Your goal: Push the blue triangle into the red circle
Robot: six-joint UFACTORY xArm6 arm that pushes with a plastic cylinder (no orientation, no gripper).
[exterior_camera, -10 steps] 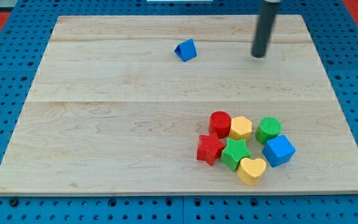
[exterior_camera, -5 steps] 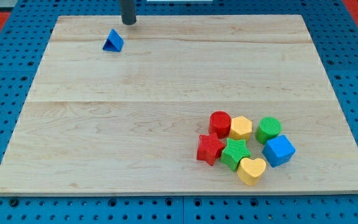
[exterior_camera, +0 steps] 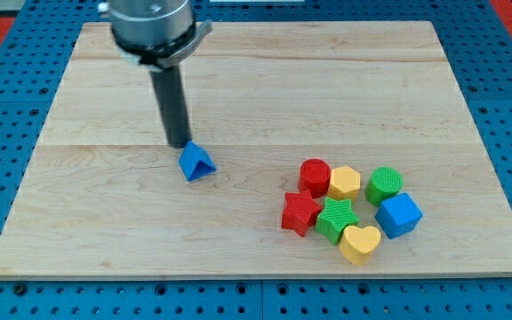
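The blue triangle point(exterior_camera: 196, 164) lies on the wooden board point(exterior_camera: 105, 222), left of the board's middle. My tip point(exterior_camera: 180, 143) stands just above and to the left of it, touching or nearly touching its upper left edge. The red circle point(exterior_camera: 315, 176) stands to the right of the triangle, at the upper left of a cluster of blocks, with a wide gap between the two.
The cluster at the lower right also holds a yellow hexagon point(exterior_camera: 345, 183), a green circle point(exterior_camera: 384, 185), a blue cube point(exterior_camera: 399, 215), a red star point(exterior_camera: 300, 212), a green star point(exterior_camera: 336, 219) and a yellow heart point(exterior_camera: 360, 244).
The blue triangle has moved from the board's top left down and right to near the middle. My rod has come down from the top edge and now stands behind it.
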